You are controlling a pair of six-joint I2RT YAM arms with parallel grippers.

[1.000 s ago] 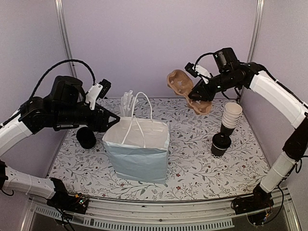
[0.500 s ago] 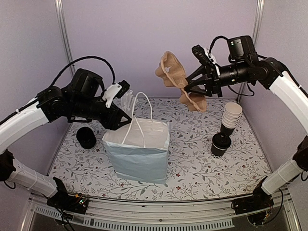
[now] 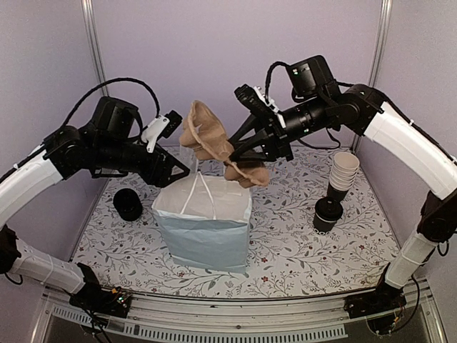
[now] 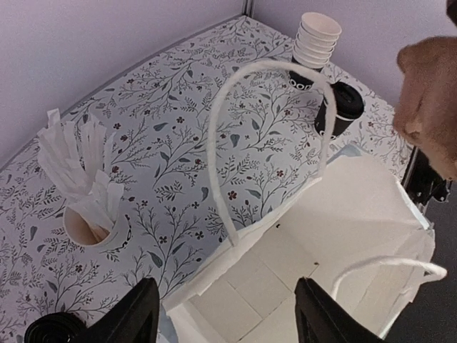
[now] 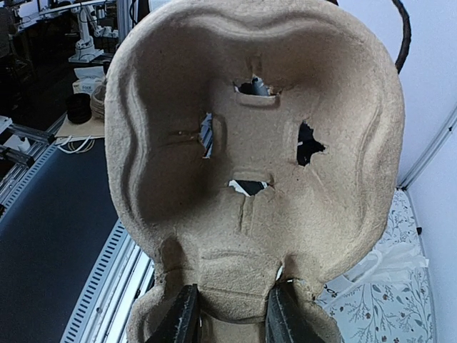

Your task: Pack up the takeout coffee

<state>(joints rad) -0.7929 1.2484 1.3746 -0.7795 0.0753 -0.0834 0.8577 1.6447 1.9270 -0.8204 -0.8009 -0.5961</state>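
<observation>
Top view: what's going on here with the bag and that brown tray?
The right gripper holds the brown cup carrier, tilted in the air near the mouth of the open pale blue bag. The left gripper hovers open at the bag's left rim, gripping nothing. The carrier is empty. A lidded black cup stands on the table, not yet packed.

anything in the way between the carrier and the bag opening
The white handles arch over the paper bag's mouth, just below the cup carrier in the right gripper. Nothing else visible; the bag looks empty.
</observation>
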